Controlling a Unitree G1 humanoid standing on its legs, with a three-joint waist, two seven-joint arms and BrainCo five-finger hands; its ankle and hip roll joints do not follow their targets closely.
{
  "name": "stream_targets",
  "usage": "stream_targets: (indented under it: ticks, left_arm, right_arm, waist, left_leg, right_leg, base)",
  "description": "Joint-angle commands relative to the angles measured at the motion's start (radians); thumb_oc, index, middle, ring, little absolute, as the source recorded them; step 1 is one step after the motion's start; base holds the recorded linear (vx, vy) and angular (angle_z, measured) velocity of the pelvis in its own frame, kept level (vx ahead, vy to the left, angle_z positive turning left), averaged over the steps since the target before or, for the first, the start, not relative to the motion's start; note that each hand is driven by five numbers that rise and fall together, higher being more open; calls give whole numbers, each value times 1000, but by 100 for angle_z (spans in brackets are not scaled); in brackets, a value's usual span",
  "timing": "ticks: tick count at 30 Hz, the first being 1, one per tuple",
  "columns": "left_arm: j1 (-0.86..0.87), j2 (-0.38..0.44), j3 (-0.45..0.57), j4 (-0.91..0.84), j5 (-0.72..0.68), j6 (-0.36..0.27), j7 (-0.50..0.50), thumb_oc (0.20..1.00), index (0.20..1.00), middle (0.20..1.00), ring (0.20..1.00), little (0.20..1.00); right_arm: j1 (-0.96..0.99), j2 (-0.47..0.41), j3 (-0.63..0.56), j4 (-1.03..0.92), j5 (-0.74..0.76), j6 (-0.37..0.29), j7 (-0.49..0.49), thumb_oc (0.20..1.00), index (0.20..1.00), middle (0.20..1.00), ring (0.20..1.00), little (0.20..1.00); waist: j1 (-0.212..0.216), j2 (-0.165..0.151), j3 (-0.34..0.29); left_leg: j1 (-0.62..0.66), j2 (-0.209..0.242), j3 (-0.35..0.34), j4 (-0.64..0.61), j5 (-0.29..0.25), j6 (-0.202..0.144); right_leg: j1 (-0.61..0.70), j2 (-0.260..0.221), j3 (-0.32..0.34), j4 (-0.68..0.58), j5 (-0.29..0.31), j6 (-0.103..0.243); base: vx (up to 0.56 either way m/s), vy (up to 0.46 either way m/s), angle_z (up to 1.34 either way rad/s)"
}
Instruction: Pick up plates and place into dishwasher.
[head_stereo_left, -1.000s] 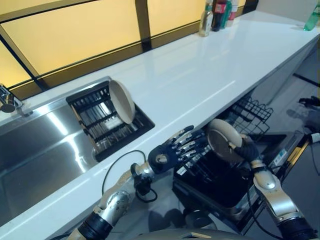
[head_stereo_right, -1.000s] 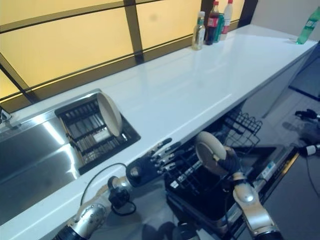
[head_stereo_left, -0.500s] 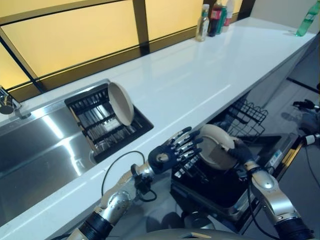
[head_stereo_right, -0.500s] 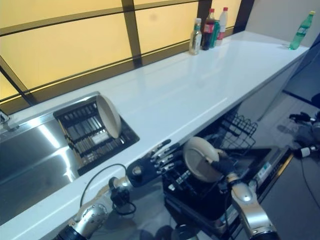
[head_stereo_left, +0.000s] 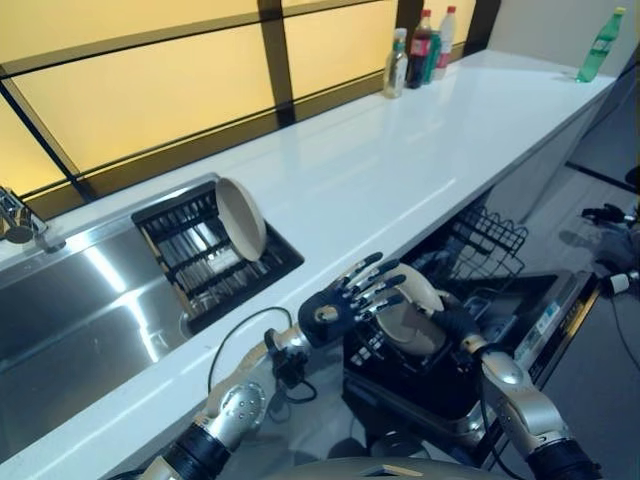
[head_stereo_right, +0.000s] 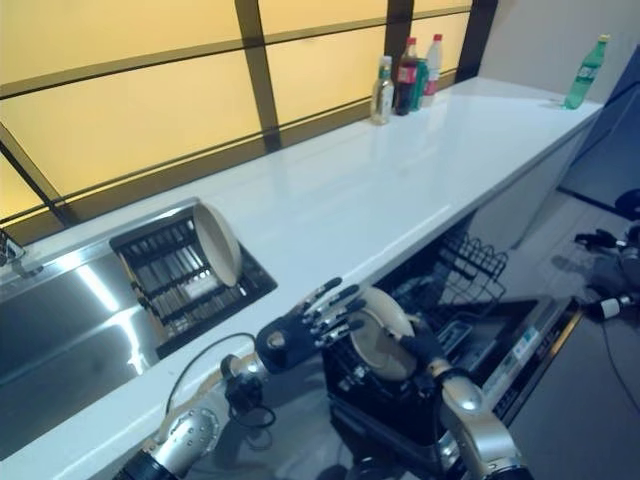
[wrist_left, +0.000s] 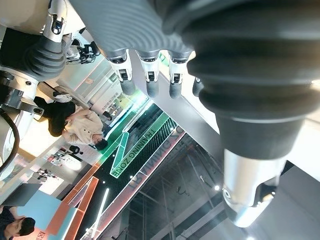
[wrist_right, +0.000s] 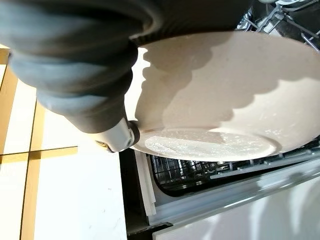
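My right hand (head_stereo_left: 452, 322) is shut on a beige plate (head_stereo_left: 410, 310), holding it tilted just over the black lower rack (head_stereo_left: 440, 375) of the open dishwasher. The right wrist view has the plate's underside (wrist_right: 220, 100) above the rack wires (wrist_right: 200, 170). My left hand (head_stereo_left: 350, 298) hovers open, fingers spread, in front of the counter edge and just left of that plate. A second beige plate (head_stereo_left: 242, 218) stands on edge in the black dish rack (head_stereo_left: 205, 255) set in the sink.
A long white counter (head_stereo_left: 400, 160) runs to the back right, with several bottles (head_stereo_left: 415, 50) by the window and a green bottle (head_stereo_left: 600, 45) at the far end. The steel sink basin (head_stereo_left: 70, 310) lies left. The dishwasher's upper wire basket (head_stereo_left: 480, 235) juts out under the counter.
My right hand has carried the plate to the left, close to my left hand. The camera has shifted a little.
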Motion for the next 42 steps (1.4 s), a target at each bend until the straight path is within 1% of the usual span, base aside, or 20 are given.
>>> stream_targets:
  ticks: [1,2,5,7,8,9,11,15,19,20,23,27,32,34,38,41,42]
  left_arm:
    - [-55,-17,-12,32,-17,-59,-15,1000,1000,1000,1000,1000]
    - [-53,-15,-12,33,-15,-58,-19,1000,1000,1000,1000,1000]
    - [-44,-6,-9,44,-13,-51,-43,1000,1000,1000,1000,1000]
    - [-42,-4,-3,48,-6,-34,-58,1000,1000,1000,1000,1000]
    - [-40,0,-4,46,-5,-30,-65,1000,1000,1000,1000,1000]
    - [-37,4,-4,43,-5,-23,-71,1000,1000,1000,1000,1000]
    - [-39,6,-3,42,1,0,-92,1000,1000,1000,1000,1000]
    - [-49,7,-15,42,2,37,-115,1000,1000,1000,1000,1000]
    - [-69,-2,-33,48,6,62,-124,1000,1000,1000,1000,1000]
    - [-79,-3,-42,45,2,68,-120,1000,1000,1000,1000,1000]
    - [-85,-6,-49,39,-6,78,-114,1000,1000,1000,1000,1000]
    - [-86,-8,-50,32,-8,91,-111,1000,1000,1000,1000,1000]
    - [-95,-14,-59,35,-9,95,-107,1000,1000,1000,1000,1000]
    - [-96,-15,-60,38,-10,97,-102,1000,1000,1000,1000,1000]
    - [-93,-15,-55,40,-10,105,-110,1000,1000,1000,1000,1000]
    - [-90,-15,-54,39,-14,105,-111,1000,1000,1000,1000,1000]
    - [-90,-16,-54,38,-14,105,-110,1000,1000,1000,1000,1000]
  right_arm:
    - [-87,25,69,-66,-27,-29,96,200,200,200,200,200]
    - [-91,16,74,-57,-84,-33,86,200,200,200,200,200]
    - [-105,-13,88,-10,-137,-14,64,200,200,200,200,200]
    - [-131,-26,99,66,-247,-24,34,200,200,200,200,200]
    - [-143,-36,107,87,-250,-15,33,200,200,200,200,200]
    - [-151,-39,112,104,-260,-5,30,200,200,200,200,200]
    - [-175,-37,123,170,-347,-4,22,200,200,200,200,200]
    - [-227,-36,149,257,-421,12,20,200,200,200,200,200]
    - [-279,-24,171,328,-452,42,13,200,200,200,200,200]
    - [-305,-25,182,367,-452,46,6,200,200,200,200,200]
    - [-329,-26,192,396,-486,51,-5,200,200,200,200,200]
    - [-349,-28,191,388,-504,80,-25,200,200,200,200,200]
    - [-378,-24,187,382,-525,78,-56,200,200,200,200,200]
    - [-388,-26,185,371,-582,71,-64,200,200,200,200,200]
    - [-399,-44,181,372,-633,87,-57,200,200,200,200,200]
    - [-403,-60,175,387,-624,92,-55,200,200,200,200,200]
    - [-403,-62,171,393,-625,91,-51,360,360,360,360,360]
  waist:
    - [13,-24,16]
    - [15,-25,15]
    - [20,-26,15]
    - [25,-26,17]
    - [28,-24,18]
    - [30,-23,18]
    - [39,-18,19]
    - [53,-11,17]
    - [59,-6,15]
    - [63,-4,12]
    - [64,1,12]
    - [64,10,17]
    - [62,17,18]
    - [57,23,19]
    - [51,37,19]
    - [52,40,17]
    - [52,40,16]
  left_leg:
    - [2,-23,-38,121,-165,107]
    - [0,-22,-37,124,-165,106]
    - [-2,-21,-33,131,-169,108]
    - [-3,-20,-33,137,-174,108]
    - [-3,-20,-33,139,-175,108]
    - [-3,-19,-34,142,-177,109]
    - [-6,-19,-41,150,-183,110]
    - [-6,-18,-51,161,-191,107]
    - [-8,-14,-55,171,-196,104]
    - [-10,-15,-57,170,-193,101]
    - [-8,-12,-60,174,-197,99]
    - [-3,-7,-68,178,-203,97]
    - [-10,-5,-66,177,-200,94]
    - [-9,-4,-65,179,-201,93]
    - [-3,-5,-68,182,-209,95]
    - [-3,-7,-70,184,-212,96]
    - [-3,-7,-70,184,-212,96]
  right_leg:
    - [-115,13,-28,4,126,45]
    - [-117,11,-30,7,126,47]
    - [-122,6,-36,13,125,49]
    - [-124,1,-39,14,128,51]
    - [-123,0,-39,13,129,52]
    - [-122,-2,-39,12,129,52]
    - [-115,-5,-39,8,128,49]
    - [-110,-11,-44,4,128,50]
    - [-108,-15,-49,5,126,48]
    - [-113,-17,-49,5,130,47]
    - [-112,-20,-51,6,129,48]
    - [-104,-23,-57,5,125,49]
    - [-114,-28,-59,5,130,48]
    - [-113,-30,-61,6,129,50]
    - [-112,-34,-65,12,123,54]
    - [-108,-36,-64,8,123,55]
    - [-107,-37,-64,7,123,55]
  base:
    - [-11,-25,-6]
    - [-5,-28,-7]
    - [7,-56,-5]
    - [23,-73,-1]
    - [26,-74,0]
    - [28,-74,0]
    - [29,-75,0]
    - [17,-61,1]
    - [13,-55,5]
    - [17,-36,4]
    - [22,-20,1]
    - [20,-10,7]
    - [-2,-1,3]
    - [6,2,2]
    - [11,6,2]
    - [0,0,0]
    - [0,0,0]
